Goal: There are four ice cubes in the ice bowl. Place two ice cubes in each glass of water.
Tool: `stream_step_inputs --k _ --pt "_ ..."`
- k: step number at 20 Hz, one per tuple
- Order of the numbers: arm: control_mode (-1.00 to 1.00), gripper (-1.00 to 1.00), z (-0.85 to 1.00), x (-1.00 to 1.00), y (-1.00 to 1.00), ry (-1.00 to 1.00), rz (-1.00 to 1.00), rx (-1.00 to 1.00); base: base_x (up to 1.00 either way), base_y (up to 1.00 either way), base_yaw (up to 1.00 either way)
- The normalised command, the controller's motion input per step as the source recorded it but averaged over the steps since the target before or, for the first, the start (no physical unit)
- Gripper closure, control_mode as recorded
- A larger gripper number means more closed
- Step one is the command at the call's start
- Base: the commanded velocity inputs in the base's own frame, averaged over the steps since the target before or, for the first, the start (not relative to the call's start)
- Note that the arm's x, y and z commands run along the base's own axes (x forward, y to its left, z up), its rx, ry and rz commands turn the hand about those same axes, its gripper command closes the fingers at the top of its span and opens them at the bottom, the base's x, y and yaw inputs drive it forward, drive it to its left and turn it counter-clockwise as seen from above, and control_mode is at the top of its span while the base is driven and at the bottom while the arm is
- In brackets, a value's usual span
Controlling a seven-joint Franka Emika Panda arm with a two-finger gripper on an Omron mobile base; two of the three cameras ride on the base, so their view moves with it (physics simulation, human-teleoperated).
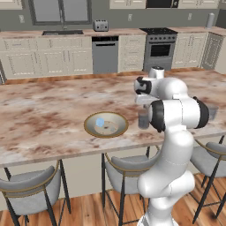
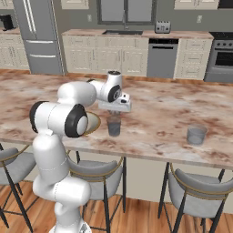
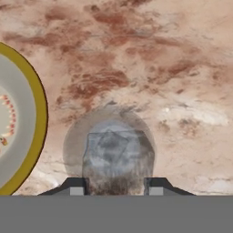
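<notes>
My pincer (image 3: 116, 191) grips an ice cube (image 3: 113, 157) above the near glass (image 2: 113, 126); one cube (image 1: 100, 122) waits in the bowl (image 1: 106, 133).

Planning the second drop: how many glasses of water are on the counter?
2. One glass stands right beside the ice bowl, directly under the hand; the other glass stands apart, farther along the counter's near edge.

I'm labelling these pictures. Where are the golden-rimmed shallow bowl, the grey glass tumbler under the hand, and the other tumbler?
Golden-rimmed shallow bowl (image 1: 115, 131): left base view, on its near rim.
Grey glass tumbler under the hand (image 2: 113, 126): right base view, on its side wall.
Other tumbler (image 2: 196, 135): right base view, on its side wall.
</notes>
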Motion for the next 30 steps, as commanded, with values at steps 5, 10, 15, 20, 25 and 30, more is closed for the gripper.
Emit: stream_step_inputs --k 5,10,15,20,25,30 --pt "-1.00 1.00 -0.13 -0.14 0.11 0.00 0.00 0.00 0.00 0.00 0.00" --pt "-1.00 1.00 -0.10 -0.02 0.02 0.00 0.00 0.00 0.00 0.00 0.00" --pt "-1.00 1.00 0.00 0.00 0.00 0.00 0.00 0.00 0.00 0.00 0.00" --pt "-1.00 1.00 0.00 0.00 0.00 0.00 0.00 0.00 0.00 0.00 0.00" --pt "-1.00 1.00 0.00 0.01 0.00 0.00 0.00 0.00 0.00 0.00 0.00" --pt "-1.00 1.00 0.00 0.00 0.00 0.00 0.00 0.00 0.00 0.00 0.00"
